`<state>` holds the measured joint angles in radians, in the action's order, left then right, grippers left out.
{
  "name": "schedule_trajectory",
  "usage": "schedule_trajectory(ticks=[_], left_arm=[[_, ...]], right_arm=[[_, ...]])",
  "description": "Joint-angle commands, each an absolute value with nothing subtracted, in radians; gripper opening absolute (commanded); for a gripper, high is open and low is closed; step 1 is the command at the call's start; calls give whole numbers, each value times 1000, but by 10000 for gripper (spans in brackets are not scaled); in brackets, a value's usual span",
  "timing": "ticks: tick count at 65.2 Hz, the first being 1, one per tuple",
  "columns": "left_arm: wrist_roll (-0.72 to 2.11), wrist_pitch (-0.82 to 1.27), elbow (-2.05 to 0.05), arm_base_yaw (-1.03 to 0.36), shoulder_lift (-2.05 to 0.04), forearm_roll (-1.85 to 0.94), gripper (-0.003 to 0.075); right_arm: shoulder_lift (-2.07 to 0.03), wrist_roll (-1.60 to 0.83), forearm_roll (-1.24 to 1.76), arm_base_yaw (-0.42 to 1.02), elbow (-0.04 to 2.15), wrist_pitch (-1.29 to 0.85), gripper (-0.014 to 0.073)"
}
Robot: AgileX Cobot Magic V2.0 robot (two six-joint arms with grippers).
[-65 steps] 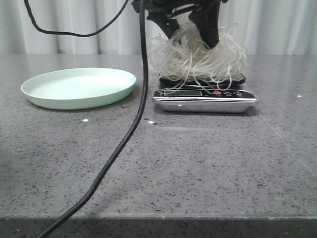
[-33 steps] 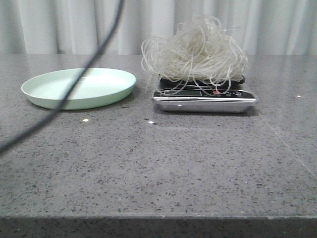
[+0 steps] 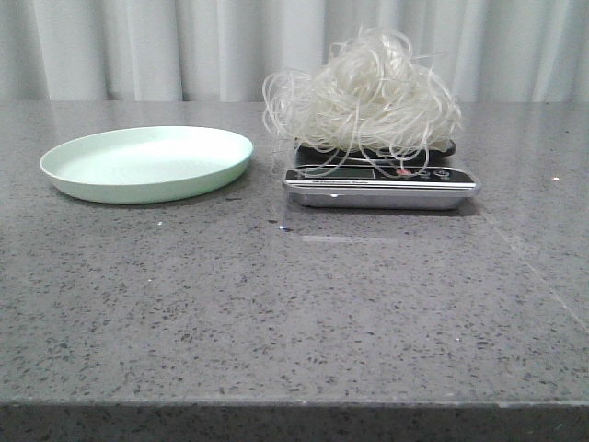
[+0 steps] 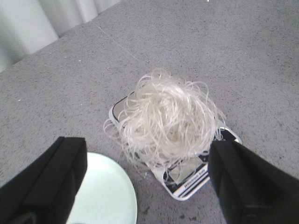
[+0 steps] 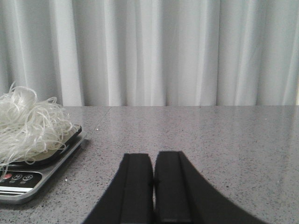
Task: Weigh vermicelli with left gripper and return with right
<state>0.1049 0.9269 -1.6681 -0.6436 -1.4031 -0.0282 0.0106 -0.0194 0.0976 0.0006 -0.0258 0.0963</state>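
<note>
Vermicelli: one loose whitish nest, heaped on the black platform of the scale; stray loops hang over the platform edge and over the display

Scale: silver body, small display and buttons on the front face; sits on the counter, just right of the plate

Plate: mint green, shallow, close beside the scale without touching it

Left gripper: above the scale, fingers wide apart, one to each side of the nest, touching nothing

Right gripper: low over bare counter, off to the scale's side, fingers pressed together with nothing between them

Backdrop: pale pleated curtain behind the counter
</note>
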Motion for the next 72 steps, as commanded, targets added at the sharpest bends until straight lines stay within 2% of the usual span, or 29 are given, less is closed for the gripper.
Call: schedule_trajectory(ticks=[1,32,53,59,65,68,69,72], left_arm=[[105,756,-1533,-642,-1239,-30,575],[105,444,-814,-642,-589,-33,575],[105,374,-504,-642,-178,-33,566],[105,378,-457,-642,-120,-35,483],[105,396,-430,-642,-98,-35,275],[105,400,-428,-642,-98,-35,132],[105,403,-428,-642,-98,-35,107],[105,401,-428,-642,-98,-39,142]], right_arm=[[26,-25,102,-6,-20,182,187],[26,-25,102,-6,-20,182,187],[26,-25,102,-6,-20,182,187],[26,-25,102,-6,-20,182,187],[26,-25,102,-6,-20,182,187],[26,-25,102,-6,-20,182,187],[26,-25,102,-6,-20,182,187],[26,-25,102,-6,-20,182,187]])
